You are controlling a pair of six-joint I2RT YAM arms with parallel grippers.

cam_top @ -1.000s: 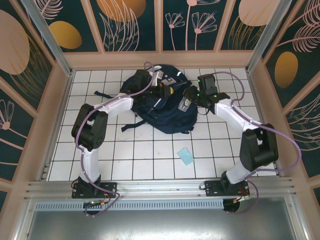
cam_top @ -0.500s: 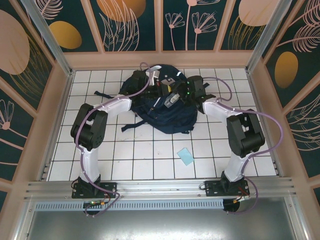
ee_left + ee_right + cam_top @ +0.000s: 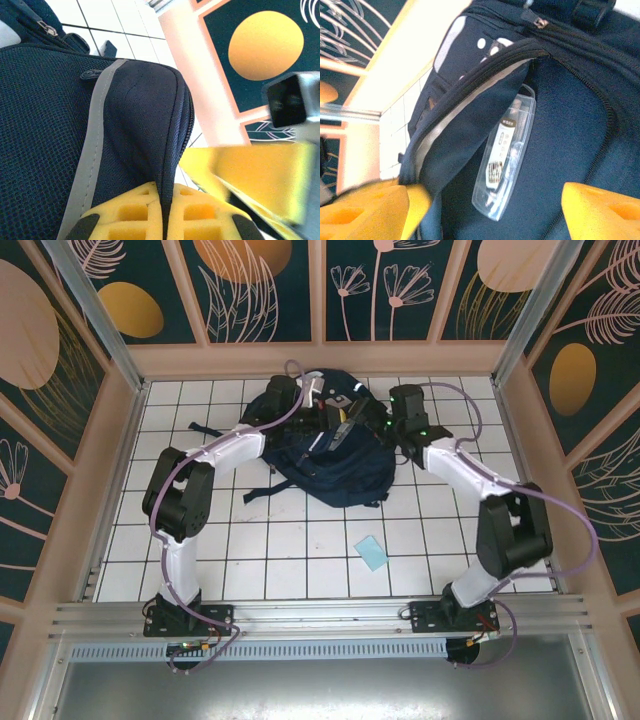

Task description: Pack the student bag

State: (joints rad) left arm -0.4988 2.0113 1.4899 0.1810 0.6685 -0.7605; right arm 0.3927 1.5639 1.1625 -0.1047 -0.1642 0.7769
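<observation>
The unzipped student bag (image 3: 570, 125) holds a clear plastic case (image 3: 506, 155), partly showing.

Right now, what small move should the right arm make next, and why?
Probably draw back from the student bag, as the clear case is already released inside. Its upper end is under the flap; the rest lies uncovered. The right gripper hovers over it with jaws open and empty, while the left gripper pinches the flap edge with jaws shut.
</observation>
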